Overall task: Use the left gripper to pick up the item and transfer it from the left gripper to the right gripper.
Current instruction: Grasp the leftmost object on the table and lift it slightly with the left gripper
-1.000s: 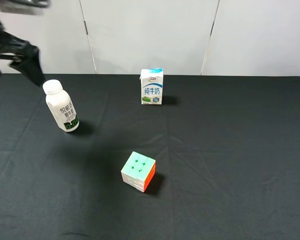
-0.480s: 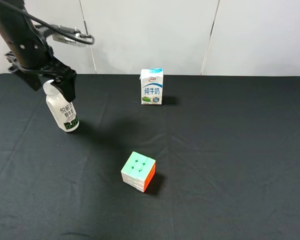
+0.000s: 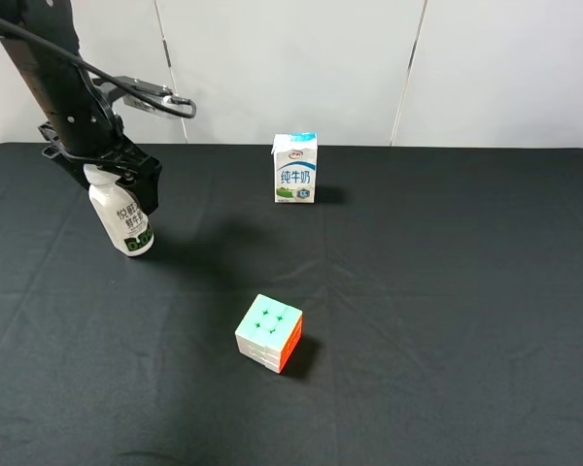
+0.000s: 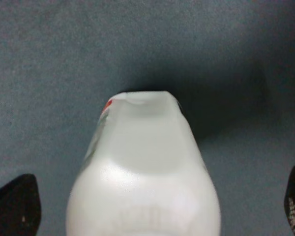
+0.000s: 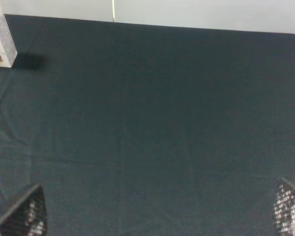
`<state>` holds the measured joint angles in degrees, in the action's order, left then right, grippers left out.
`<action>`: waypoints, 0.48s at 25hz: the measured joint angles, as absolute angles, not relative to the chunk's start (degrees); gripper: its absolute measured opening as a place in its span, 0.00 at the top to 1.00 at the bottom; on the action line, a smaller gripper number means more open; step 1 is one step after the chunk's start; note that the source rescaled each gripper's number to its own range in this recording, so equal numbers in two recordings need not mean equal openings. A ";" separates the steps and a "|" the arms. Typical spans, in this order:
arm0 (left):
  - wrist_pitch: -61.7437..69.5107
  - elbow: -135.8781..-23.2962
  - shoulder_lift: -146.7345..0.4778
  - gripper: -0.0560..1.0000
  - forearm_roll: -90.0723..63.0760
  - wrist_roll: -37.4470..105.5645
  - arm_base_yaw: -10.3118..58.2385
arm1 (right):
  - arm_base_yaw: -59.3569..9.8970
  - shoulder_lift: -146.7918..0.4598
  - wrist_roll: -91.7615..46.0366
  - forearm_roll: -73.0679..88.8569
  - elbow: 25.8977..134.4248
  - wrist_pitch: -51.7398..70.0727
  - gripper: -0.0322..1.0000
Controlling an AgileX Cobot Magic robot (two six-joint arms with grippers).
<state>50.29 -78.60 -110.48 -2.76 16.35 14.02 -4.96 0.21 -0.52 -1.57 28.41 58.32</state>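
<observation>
The left hand is wide open around the top of the white bottle standing on the tabletop, holding nothing, so grabbing, lifting and passing it to the open, empty right hand are not done yet.

High cam looked down at the whole black table from the front, pretty far back. Left wrist cam pointed steeply down, super close over the bottle. Right wrist cam faced across the table, sharing the milk carton with the high one.
</observation>
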 joint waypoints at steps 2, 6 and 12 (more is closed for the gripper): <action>50.19 -78.60 -111.04 0.00 -2.76 16.50 14.02 | -4.96 0.21 -0.52 -1.52 28.41 58.32 0.00; 48.36 -77.32 -111.16 0.00 -2.76 16.50 14.02 | -4.96 0.21 -0.52 -1.52 28.41 58.32 0.00; 47.43 -76.85 -111.16 0.25 -2.73 16.55 14.02 | -4.96 0.21 -0.52 -1.52 28.41 58.32 0.00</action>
<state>47.43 -76.85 -111.16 -2.73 16.55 14.02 -4.96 0.21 -0.52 -1.52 28.41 58.32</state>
